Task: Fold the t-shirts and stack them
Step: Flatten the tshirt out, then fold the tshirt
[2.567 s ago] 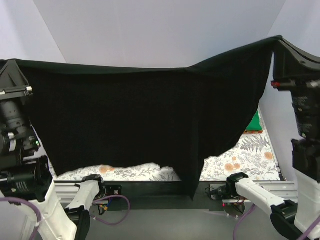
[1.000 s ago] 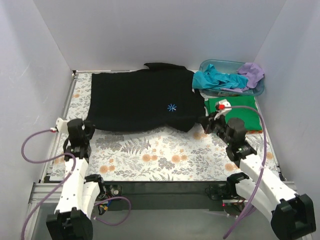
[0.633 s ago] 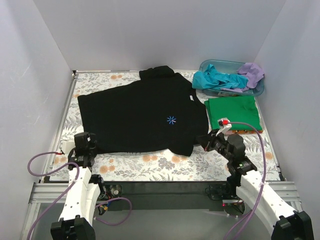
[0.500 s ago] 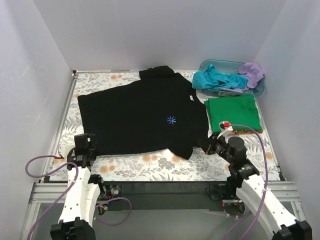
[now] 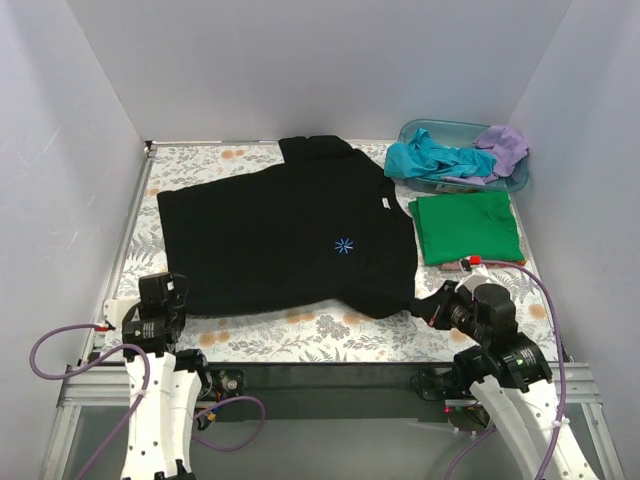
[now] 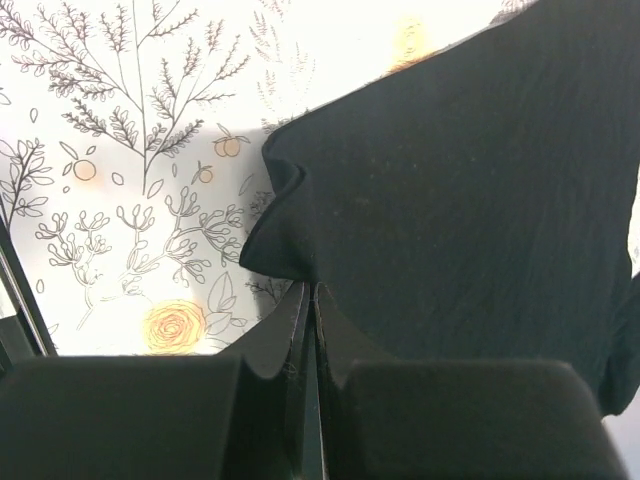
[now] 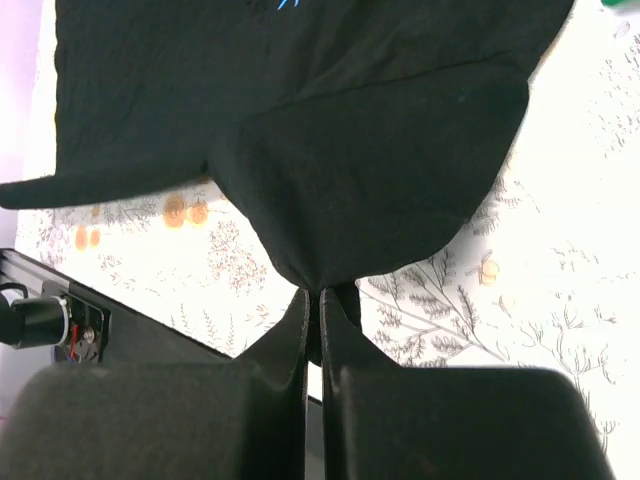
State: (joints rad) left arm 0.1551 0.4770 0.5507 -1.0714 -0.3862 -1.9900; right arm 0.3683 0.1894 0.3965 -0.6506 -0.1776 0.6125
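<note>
The black t-shirt (image 5: 285,235) lies spread flat on the floral table, with a small blue star print near its middle. My left gripper (image 5: 176,303) is shut on its near left corner, seen in the left wrist view (image 6: 308,288) pinching black cloth (image 6: 470,190). My right gripper (image 5: 428,306) is shut on its near right corner, with the cloth (image 7: 380,150) bunched at the fingertips (image 7: 312,296). A bright green t-shirt (image 5: 466,227) lies folded at the right. Teal (image 5: 430,160) and lilac (image 5: 502,146) t-shirts fill the tub.
The translucent blue tub (image 5: 461,131) stands at the back right corner. White walls close in the table on three sides. The floral table cover (image 5: 330,335) shows in a strip along the near edge, next to the metal rail (image 5: 320,372).
The black t-shirt was held up high and hanging; both grippers lowered it, then drew it toward the near edge, so it now lies spread flat.
</note>
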